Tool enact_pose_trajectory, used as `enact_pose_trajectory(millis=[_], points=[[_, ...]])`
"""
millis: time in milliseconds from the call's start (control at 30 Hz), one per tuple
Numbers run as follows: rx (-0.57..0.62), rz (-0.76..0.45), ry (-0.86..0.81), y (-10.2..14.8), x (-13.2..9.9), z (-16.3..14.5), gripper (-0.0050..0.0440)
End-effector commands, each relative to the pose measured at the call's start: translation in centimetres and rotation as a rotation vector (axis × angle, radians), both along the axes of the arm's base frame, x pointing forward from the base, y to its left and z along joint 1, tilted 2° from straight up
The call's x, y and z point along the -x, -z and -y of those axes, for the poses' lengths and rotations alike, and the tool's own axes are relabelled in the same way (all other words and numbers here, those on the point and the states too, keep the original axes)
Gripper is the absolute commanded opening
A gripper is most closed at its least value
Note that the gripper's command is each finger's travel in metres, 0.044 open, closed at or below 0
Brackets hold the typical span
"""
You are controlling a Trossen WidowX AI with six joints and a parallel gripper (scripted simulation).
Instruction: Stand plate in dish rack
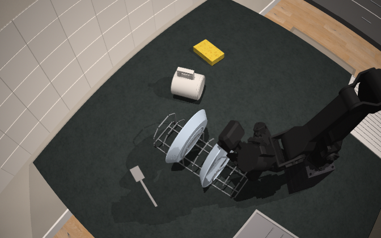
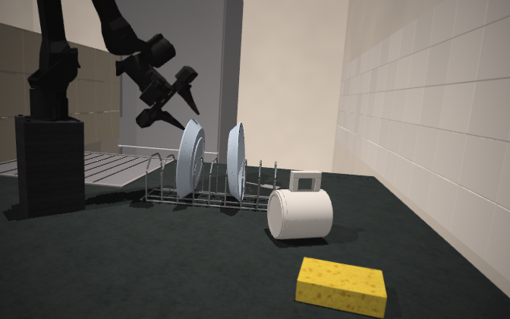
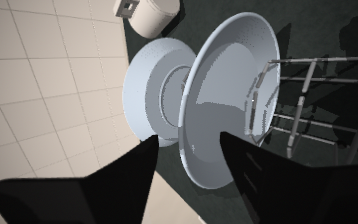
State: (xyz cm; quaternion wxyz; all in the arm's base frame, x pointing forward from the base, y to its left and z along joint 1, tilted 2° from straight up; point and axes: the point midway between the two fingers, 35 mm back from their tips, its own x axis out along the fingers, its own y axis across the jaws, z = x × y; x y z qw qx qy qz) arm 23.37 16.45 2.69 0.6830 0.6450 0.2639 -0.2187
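A wire dish rack (image 1: 198, 154) stands on the dark counter with two pale blue plates upright in its slots. The plate nearer the arm (image 1: 214, 165) leans slightly in its slot, and the other plate (image 1: 187, 136) stands a few slots further on. Both also show in the exterior view, the nearer plate (image 2: 190, 163) and the other plate (image 2: 236, 161). My gripper (image 2: 186, 115) is open just above the nearer plate's top rim. In the wrist view the fingers stand apart on either side of that rim (image 3: 230, 100), with a gap on each side.
A white mug (image 1: 187, 84) lies on its side beyond the rack. A yellow sponge (image 1: 208, 51) lies further off. A spatula (image 1: 142, 184) lies on the counter to the rack's left. A ribbed drain board (image 2: 95, 167) and the arm's base (image 2: 49, 167) are to the rack's right.
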Motion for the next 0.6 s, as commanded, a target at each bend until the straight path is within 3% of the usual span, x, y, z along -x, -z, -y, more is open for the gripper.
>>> enact_pose_trajectory(millis=[0,567], points=[[0.0,-0.003,-0.001,0.06,0.04,-0.01,0.0285],[0.0,-0.002,-0.001,-0.9,0.06,-0.03,0.0285]])
